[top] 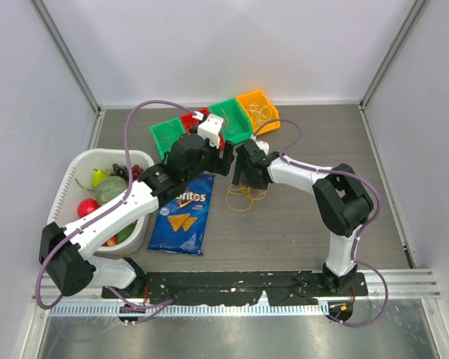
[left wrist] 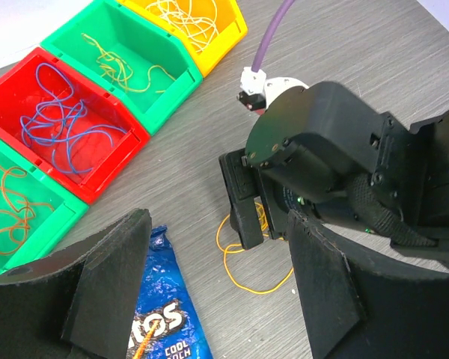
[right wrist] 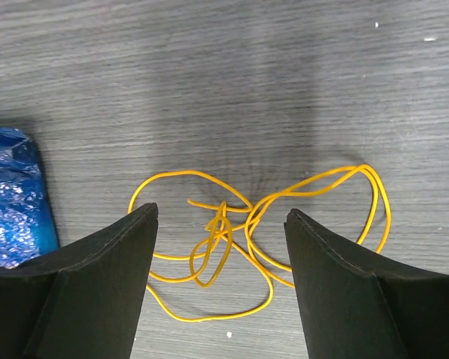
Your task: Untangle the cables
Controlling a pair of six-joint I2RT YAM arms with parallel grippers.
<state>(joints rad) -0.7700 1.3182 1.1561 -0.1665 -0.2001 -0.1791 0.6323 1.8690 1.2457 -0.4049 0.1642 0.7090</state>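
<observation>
Yellow cable tangle (right wrist: 215, 238) lies mid-worktop, just right of the Doritos bag (top: 181, 217). Right gripper (right wrist: 219, 213) spread wide above it, empty — left gripper (left wrist: 218, 224) also agape. Strands look thin, limp, light — pinch one outer loop, not the knot.

Cables (right wrist: 218, 224): thin yellow strands, one loose tangle lying flat on the grey table (right wrist: 224, 75), lower centre of the right wrist view. Several open loops cross at a small knot (left of the tangle's middle). Further blue strands (left wrist: 56, 120) lie heaped in a red bin (left wrist: 120, 161), upper left of the left wrist view.
</observation>
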